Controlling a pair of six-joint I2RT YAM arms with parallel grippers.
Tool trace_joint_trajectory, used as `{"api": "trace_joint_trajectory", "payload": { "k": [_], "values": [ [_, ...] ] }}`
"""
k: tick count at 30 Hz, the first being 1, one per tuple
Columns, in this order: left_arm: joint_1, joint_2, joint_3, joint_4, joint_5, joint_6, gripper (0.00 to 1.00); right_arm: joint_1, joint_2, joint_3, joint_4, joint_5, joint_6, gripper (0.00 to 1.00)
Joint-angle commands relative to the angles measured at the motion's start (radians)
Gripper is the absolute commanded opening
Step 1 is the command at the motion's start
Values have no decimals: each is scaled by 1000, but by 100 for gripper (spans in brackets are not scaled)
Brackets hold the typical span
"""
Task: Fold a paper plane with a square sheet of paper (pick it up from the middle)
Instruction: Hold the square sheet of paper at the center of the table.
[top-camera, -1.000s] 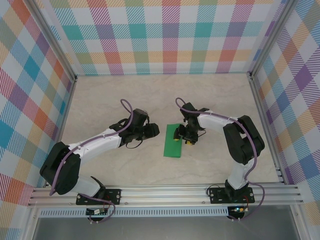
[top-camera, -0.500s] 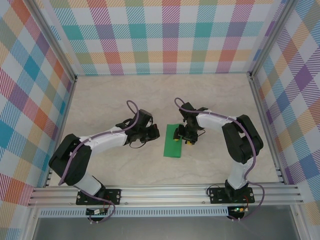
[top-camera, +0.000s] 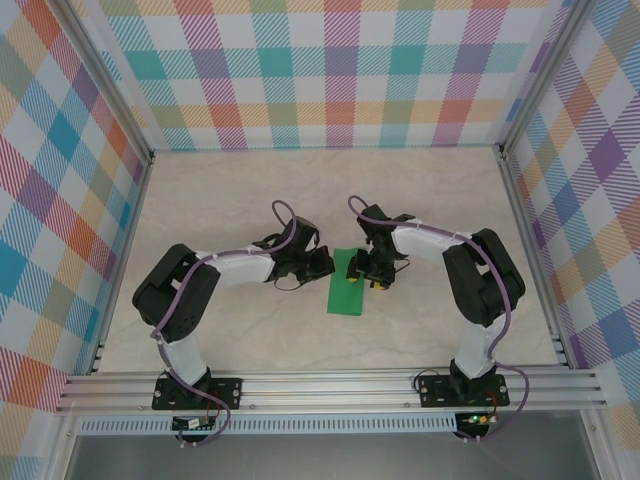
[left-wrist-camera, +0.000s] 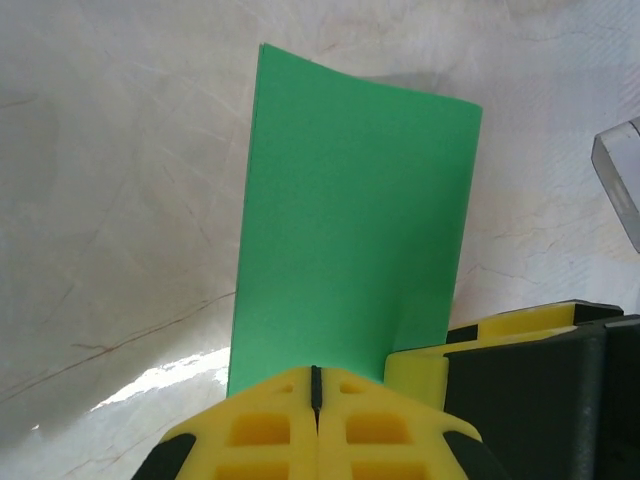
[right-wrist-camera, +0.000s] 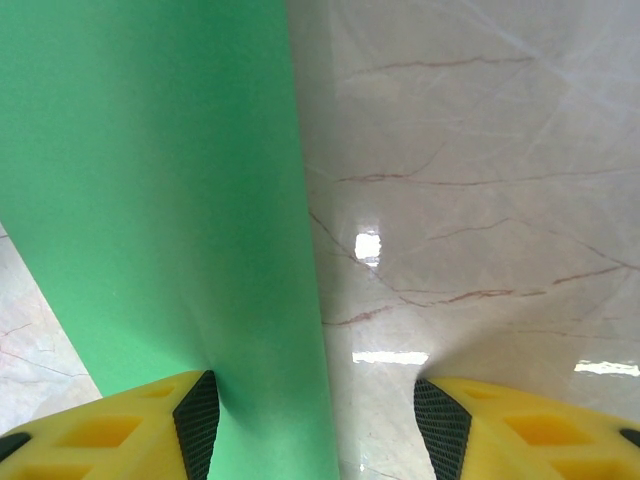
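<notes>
Paper, green and doubled into a long rectangle, lies flat near the middle of the pale marble-patterned table, its long sides running away from the arm bases. Both arms reach in to it from either side.

The left gripper comes at the paper's left long edge. In the left wrist view its yellow fingertips are clenched tight together with only a thin dark seam between them, and they sit right at the paper's near edge. Whether the edge is pinched between them or merely touched cannot be told.

The right gripper rests over the far half of the paper, near its right edge. Its jaws are spread apart and hold nothing. In the right wrist view one yellow finger sits down on the green surface, while the other is over bare table beside the paper, so the jaws straddle the paper's long edge. The sheet dimples slightly next to the finger on it.

In the left wrist view, one yellow and black finger of the right gripper stands on the paper just beside the left fingertips.
</notes>
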Motion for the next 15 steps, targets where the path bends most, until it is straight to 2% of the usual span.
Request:
{"api": "trace_joint_trajectory", "payload": {
  "k": [1,9,15],
  "values": [
    [-13,28,23,36,36,-18,0,3,96,-43,14,84,-3,60],
    [-21,88,35,57,72,-22,0,3,96,-49,17,87,-3,60],
    [-23,113,33,14,35,-17,0,3,92,-48,18,83,-4,60]
  ]
}}
